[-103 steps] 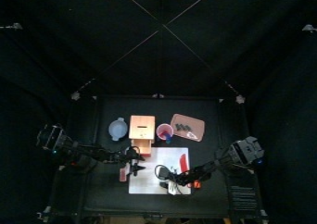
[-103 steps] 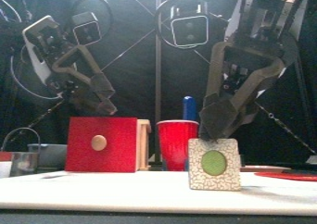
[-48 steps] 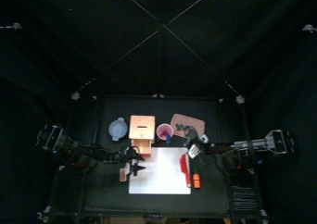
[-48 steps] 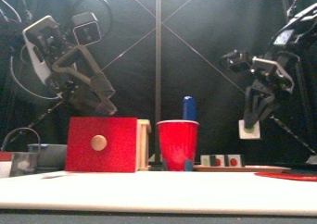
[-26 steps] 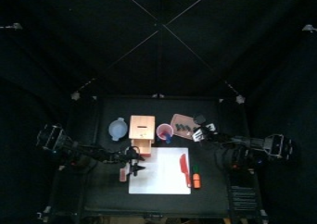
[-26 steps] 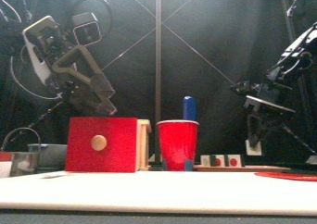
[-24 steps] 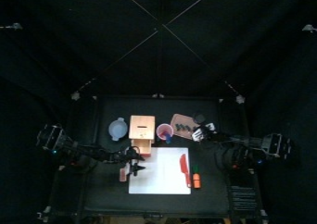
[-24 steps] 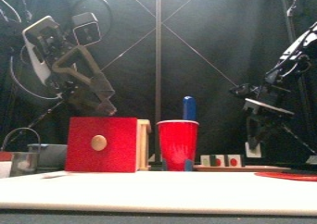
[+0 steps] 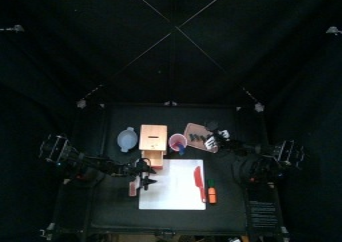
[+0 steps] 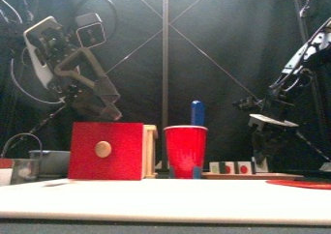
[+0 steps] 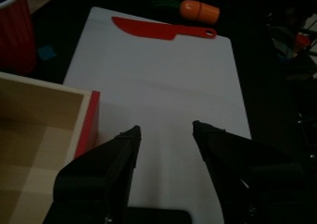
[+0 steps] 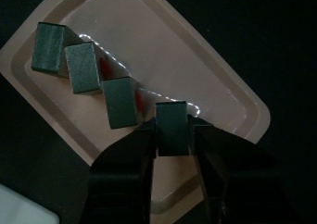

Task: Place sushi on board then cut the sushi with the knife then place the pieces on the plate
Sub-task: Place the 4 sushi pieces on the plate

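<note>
The pink tray holds three dark sushi pieces lying in a row. My right gripper is shut on a fourth sushi piece, holding it just over the tray beside the row. In the top view this gripper is over the tray at the back right. The white board carries the red knife, and an orange toy piece lies just off the board's right edge. My left gripper hovers open over the board's left part, near the wooden box.
Behind the board stand the wooden box with its red drawer front, the red cup holding the blue knife, and the blue-grey bowl at the back left.
My right gripper has carried a sushi piece from the board back and to the right, and come down over the tray. The left arm has stayed still.
</note>
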Available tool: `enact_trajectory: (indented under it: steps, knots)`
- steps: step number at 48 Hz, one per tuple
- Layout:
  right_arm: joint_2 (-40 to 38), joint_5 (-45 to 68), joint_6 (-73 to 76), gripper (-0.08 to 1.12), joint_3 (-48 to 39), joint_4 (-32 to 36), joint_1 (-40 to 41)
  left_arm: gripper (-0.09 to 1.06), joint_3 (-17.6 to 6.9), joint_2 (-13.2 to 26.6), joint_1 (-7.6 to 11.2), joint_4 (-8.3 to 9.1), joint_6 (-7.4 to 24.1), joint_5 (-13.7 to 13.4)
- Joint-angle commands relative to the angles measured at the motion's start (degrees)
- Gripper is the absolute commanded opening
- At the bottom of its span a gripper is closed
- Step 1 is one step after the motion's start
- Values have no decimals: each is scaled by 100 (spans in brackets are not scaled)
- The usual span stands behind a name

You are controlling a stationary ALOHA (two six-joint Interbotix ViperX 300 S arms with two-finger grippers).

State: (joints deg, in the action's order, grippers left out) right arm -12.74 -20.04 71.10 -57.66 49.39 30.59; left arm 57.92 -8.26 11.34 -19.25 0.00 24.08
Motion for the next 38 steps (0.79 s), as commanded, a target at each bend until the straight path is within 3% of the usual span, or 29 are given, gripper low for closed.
enact_trajectory:
  steps: [1,8,20,30,38]
  knots:
    - [-70,9,9,71,114,26,53,85,-105,-26,9,0,18,26]
    - [-79,-9,44,80,123,-18,79,85,-88,-18,0,-9,18,18]
    - [-290,-62,18,81,132,-26,79,85,-97,-26,9,-9,18,26]
    - [-1046,-79,0,81,141,-79,-149,85,-123,-26,9,-9,18,18]
    - [-1714,325,-9,81,79,44,-958,85,-132,-26,9,-9,9,18]
